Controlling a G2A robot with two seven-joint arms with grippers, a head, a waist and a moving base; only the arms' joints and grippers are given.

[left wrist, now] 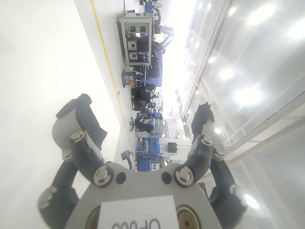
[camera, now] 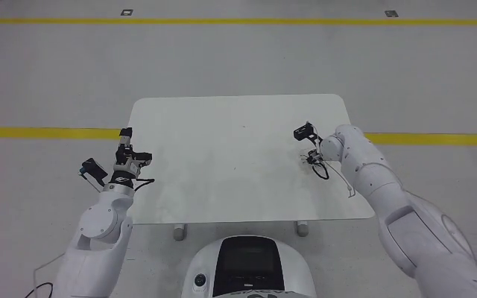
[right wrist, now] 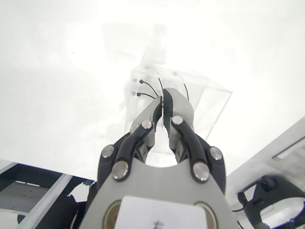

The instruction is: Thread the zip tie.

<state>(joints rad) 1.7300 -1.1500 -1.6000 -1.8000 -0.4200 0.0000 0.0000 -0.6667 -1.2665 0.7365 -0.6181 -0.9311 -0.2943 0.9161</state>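
Two tools, one bench [camera: 223, 164]. My left tool [left wrist: 143, 103] sits at the bench's left edge, about halfway along it. Its fingers are spread wide apart with nothing between them, and it points along that edge toward the far side. My right tool [right wrist: 162, 100] is over the right part of the bench, inside the right edge and about halfway between front and back. Its pads are pressed together on a thin black strand, the zip tie [right wrist: 163, 121], which runs down the narrow slot between them. The tips sit right at a clear box [right wrist: 214, 101] standing on the bench just beyond them; I see one box. At the box face I count four black ties [right wrist: 145, 85] as strands. Two end in small square heads and two are bare lines beside the fingertips. I cannot tell whether the clamped strand is one of these four. From above, a dark loop hangs just beside the right tool, toward the front edge. The two tools are well apart, with the broad middle of the bench lying between them. Two yellow lines [camera: 67, 132] cross the floor, one level with the bench and one far behind it.
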